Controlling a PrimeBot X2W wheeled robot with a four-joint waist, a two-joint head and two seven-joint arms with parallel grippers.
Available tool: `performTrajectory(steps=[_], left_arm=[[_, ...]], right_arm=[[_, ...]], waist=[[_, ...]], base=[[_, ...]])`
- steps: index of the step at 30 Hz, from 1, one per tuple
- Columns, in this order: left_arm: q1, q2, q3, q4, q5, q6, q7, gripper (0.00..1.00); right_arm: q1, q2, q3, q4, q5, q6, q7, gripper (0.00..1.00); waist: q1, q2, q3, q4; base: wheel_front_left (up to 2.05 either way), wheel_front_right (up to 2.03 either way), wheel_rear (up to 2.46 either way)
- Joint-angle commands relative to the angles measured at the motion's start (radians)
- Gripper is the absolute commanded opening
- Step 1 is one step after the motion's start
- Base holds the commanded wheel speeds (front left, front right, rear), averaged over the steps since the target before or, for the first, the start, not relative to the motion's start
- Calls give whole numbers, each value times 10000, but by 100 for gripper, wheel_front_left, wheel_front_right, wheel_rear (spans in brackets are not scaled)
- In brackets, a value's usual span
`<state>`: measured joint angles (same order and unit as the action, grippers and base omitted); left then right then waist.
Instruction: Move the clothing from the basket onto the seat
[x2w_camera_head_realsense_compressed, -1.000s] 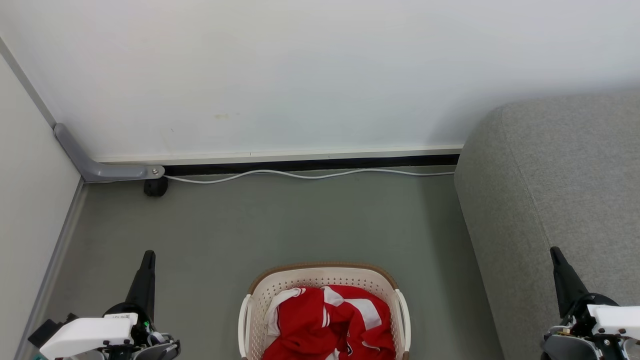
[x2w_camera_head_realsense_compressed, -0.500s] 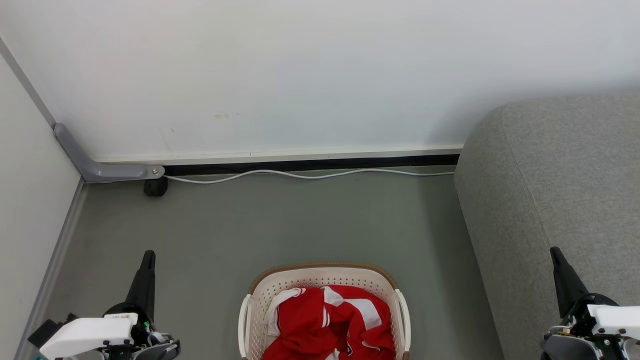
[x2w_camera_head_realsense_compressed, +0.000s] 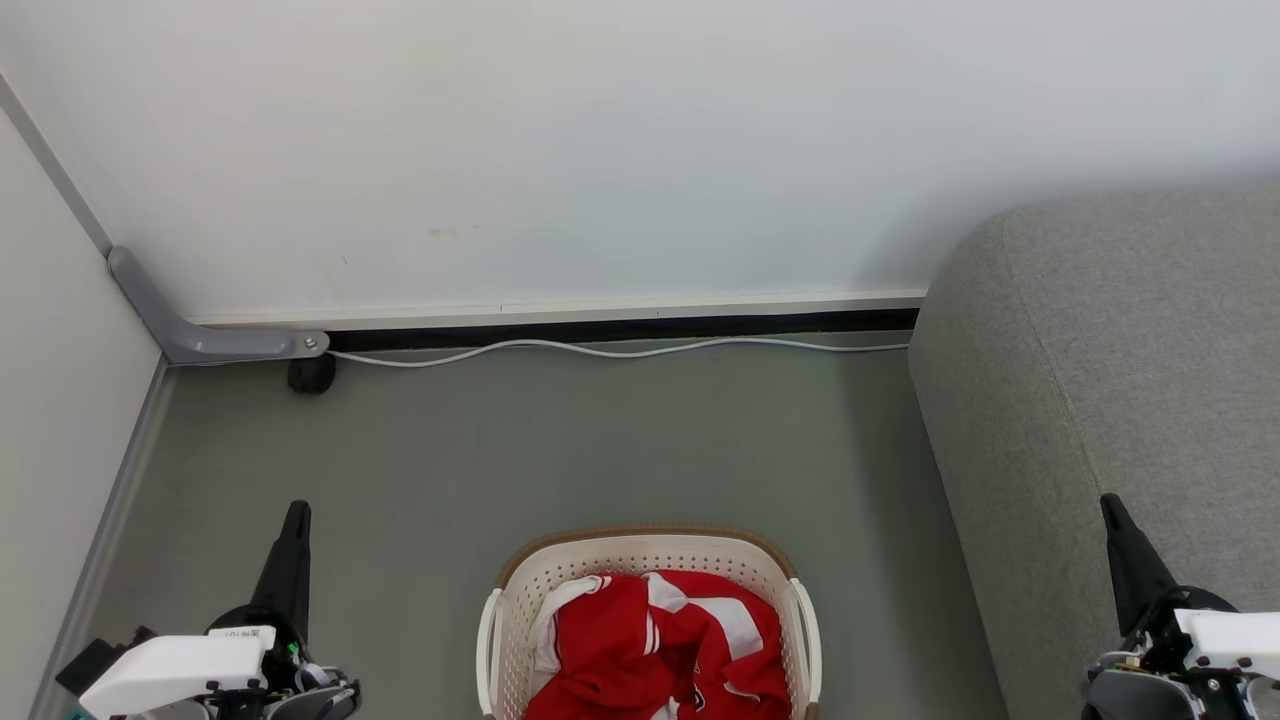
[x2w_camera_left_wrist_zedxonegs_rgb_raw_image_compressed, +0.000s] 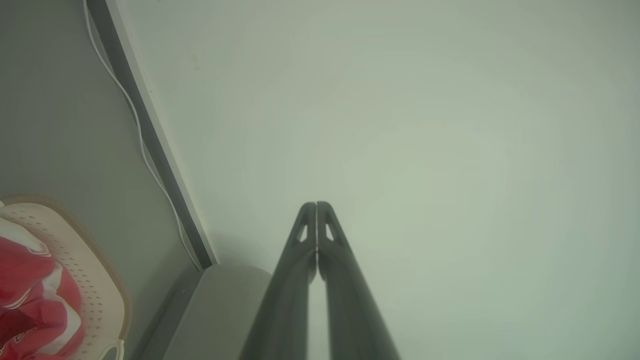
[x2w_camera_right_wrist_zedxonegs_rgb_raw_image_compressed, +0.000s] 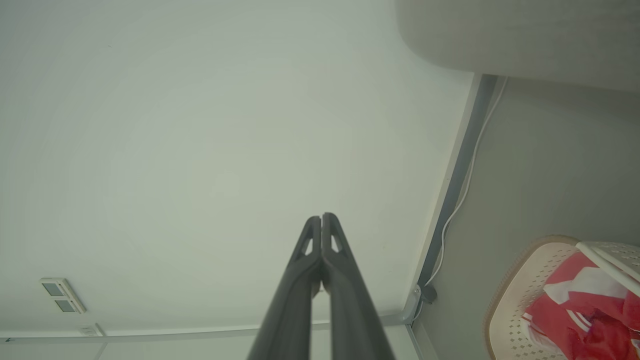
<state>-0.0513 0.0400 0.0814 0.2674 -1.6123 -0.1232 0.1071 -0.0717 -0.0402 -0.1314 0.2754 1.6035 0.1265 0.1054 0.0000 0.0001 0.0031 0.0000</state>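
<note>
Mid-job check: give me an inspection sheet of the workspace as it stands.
Surface: grey floor, the basket standing on it.
Job's things: red clothing bunched inside the basket; seat on the robot's right, nothing on its visible part.
Clutter: nothing seen.
Grippers: left gripper and right gripper, jaws shut, empty, either side of the basket.
Cables: white cable along the wall base.
Surroundings: white wall; grey bracket and black knob in the left corner.

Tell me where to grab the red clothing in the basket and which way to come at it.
Probably best: pinch a raised fold near the middle of the clothing, coming straight down from above. It lies crumpled with ridges that stick up, and the basket walls ring it, so only the top is open.
</note>
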Motion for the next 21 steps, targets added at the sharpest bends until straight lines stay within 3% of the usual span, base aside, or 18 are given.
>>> performTrajectory(steps=[1, 3, 4, 9, 16, 21], left_arm=[[-566, 102, 321, -226, 34, -75, 59, 0], [-566, 102, 321, -226, 34, -75, 59, 0], [-566, 102, 321, -226, 34, -75, 59, 100], [384, -174, -32, 528, 3, 15, -17, 100], [182, -158, -146, 545, 79, 10, -223, 100], [54, -147, -220, 568, 237, 6, -370, 100]], right_arm=[[-362, -100, 180, -307, 54, 42, 76, 0], [-362, -100, 180, -307, 54, 42, 76, 0], [-362, -100, 180, -307, 54, 42, 76, 100], [354, 169, 77, 480, -6, -4, -2, 100], [154, 60, 152, 410, -70, -1, -32, 100], [21, -46, 289, 372, -184, 1, -140, 100]], waist=[[0, -1, 0, 0], [0, -1, 0, 0], [0, -1, 0, 0], [0, -1, 6, -1], [23, -1, 5, -7], [1, -1, 41, -12]], base=[[0, 0, 0], [0, 0, 0], [0, 0, 0], [0, 0, 0], [0, 0, 0], [0, 0, 0]])
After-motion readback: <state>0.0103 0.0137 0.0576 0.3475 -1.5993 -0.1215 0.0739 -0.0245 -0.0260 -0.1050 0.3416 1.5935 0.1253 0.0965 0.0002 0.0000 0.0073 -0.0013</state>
